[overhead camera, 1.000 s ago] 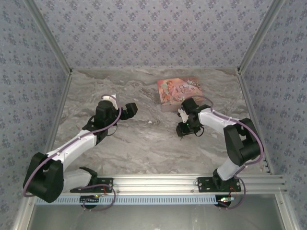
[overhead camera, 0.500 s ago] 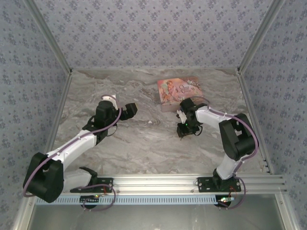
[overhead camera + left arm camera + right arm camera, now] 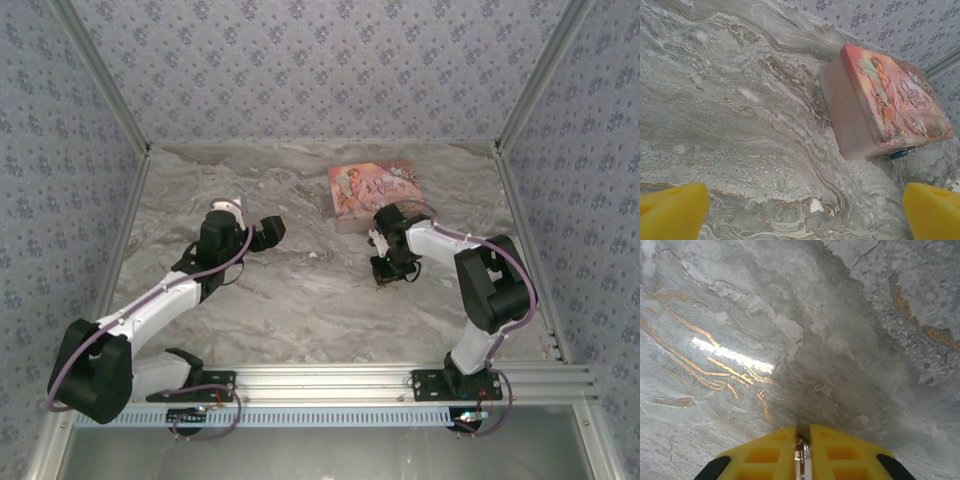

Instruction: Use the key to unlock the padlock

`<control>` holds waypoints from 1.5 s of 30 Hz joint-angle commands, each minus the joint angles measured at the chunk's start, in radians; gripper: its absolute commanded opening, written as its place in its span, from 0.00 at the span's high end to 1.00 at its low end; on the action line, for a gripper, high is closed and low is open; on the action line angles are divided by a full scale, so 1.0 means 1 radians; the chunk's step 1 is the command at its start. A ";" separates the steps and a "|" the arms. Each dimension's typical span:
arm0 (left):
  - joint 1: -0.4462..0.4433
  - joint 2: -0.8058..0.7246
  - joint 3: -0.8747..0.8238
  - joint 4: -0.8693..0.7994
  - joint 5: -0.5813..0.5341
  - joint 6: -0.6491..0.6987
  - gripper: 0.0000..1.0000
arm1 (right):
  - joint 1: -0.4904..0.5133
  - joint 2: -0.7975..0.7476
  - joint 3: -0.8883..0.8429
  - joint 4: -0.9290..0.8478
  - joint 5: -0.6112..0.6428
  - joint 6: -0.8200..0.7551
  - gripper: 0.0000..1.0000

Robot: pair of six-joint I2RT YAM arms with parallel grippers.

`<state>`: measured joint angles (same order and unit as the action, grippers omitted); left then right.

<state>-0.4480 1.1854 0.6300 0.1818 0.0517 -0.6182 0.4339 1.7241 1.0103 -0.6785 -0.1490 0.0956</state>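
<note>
Pinching a small silver key (image 3: 801, 456) between its yellow fingers (image 3: 765, 452), the right pincer (image 3: 801, 432) was clenched tight. It pointed down at the grey marble worktop (image 3: 790, 340). The key sat in the thin gap between the two fingers. From above, this pincer was low over the worktop on the right side, just on the near side of the pink box (image 3: 372, 190).

The left pincer (image 3: 801, 200) was released. Its two yellow fingers were spread wide apart, with nothing between them. From above, it hung over the left middle of the worktop, well apart from the box and facing toward it.

The padlock (image 3: 899, 154) was a tiny teal thing on the side of the pink box. It sat just under the lid's edge, next to a little gold clasp (image 3: 912, 148). The box lay flat toward the far right of the worktop, with its picture side up. A small white speck (image 3: 815, 205) lay on the worktop between the two arms.
</note>
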 commanded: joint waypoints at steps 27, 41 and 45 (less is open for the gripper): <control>-0.113 0.074 0.079 0.130 0.137 -0.500 0.02 | -0.104 -0.574 -0.289 0.698 -0.247 0.791 1.00; -0.173 0.231 0.150 0.243 0.211 -1.271 0.33 | 0.017 -0.456 -0.177 0.812 -0.231 0.724 1.00; -0.204 0.262 0.121 0.300 0.204 -1.478 0.41 | 0.051 -0.406 -0.154 0.843 -0.222 0.722 1.00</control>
<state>-0.6323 1.4292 0.7567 0.4110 0.2508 -1.8603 0.4675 1.2995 0.8112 0.1104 -0.3885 0.8230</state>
